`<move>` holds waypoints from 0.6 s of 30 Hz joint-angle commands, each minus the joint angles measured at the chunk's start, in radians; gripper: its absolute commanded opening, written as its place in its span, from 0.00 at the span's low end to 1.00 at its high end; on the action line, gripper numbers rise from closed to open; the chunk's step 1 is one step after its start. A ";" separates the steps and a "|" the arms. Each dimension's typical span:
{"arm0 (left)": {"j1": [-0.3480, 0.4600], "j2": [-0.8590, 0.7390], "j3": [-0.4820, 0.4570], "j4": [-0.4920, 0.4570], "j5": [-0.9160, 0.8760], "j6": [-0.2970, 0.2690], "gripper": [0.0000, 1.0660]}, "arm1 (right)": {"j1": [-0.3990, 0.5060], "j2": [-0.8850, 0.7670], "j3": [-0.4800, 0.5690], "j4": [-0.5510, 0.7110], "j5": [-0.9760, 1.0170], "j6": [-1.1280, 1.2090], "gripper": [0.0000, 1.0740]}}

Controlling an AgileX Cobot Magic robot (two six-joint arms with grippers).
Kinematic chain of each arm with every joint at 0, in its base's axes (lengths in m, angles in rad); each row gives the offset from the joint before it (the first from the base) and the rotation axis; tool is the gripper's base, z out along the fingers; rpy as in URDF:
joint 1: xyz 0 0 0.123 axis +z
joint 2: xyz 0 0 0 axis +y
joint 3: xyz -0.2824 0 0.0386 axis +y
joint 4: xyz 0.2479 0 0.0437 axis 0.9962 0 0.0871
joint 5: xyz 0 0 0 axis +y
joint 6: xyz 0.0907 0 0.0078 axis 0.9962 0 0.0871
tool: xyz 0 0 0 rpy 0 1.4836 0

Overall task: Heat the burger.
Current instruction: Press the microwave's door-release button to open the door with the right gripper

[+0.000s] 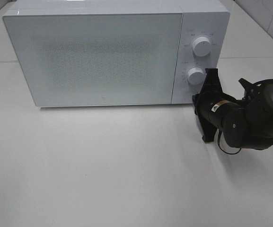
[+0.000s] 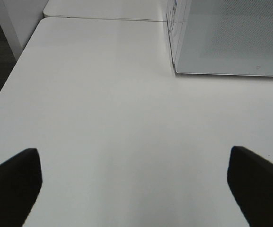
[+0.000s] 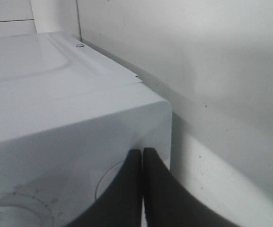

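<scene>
The burger cannot be seen in any view, so its place relative to the jaws cannot be told. The right gripper (image 3: 142, 151) is pressed shut, empty, at the control panel of the microwave (image 1: 98, 56). The left gripper (image 2: 136, 189) is spread wide, empty, over the table (image 2: 103, 94).

Overhead view: bright, even, diffuse light from above; the white microwave (image 1: 98, 56) and the white table (image 1: 103, 165) nearly merge in tone; a soft, narrow shadow lies under the microwave's front edge; the black arm (image 1: 240, 118) loses detail in its darks, with a pale blurred patch at its upper right end. Left wrist view: pale and slightly hazy; the left gripper (image 2: 132, 156) shows its fingers (image 2: 13, 184) as soft-edged, out-of-focus dark shapes. Right wrist view: dimmer and greyer; the microwave's far face is lit, its dial panel shaded; the right gripper (image 3: 142, 151) is a blurred silhouette; the grey surface (image 3: 221, 71) beside the microwave looks grainy.
</scene>
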 commanded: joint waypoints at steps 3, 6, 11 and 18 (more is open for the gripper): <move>0.002 -0.015 0.003 0.002 -0.013 -0.003 0.94 | -0.009 -0.002 -0.023 -0.004 -0.122 -0.022 0.00; 0.002 -0.015 0.003 0.002 -0.013 -0.003 0.94 | -0.009 -0.002 -0.023 -0.004 -0.132 -0.023 0.00; 0.002 -0.015 0.003 0.002 -0.013 -0.003 0.94 | -0.006 -0.002 -0.023 -0.023 -0.130 -0.020 0.00; 0.002 -0.015 0.003 0.002 -0.013 -0.003 0.94 | -0.006 -0.002 -0.023 -0.075 -0.154 0.009 0.00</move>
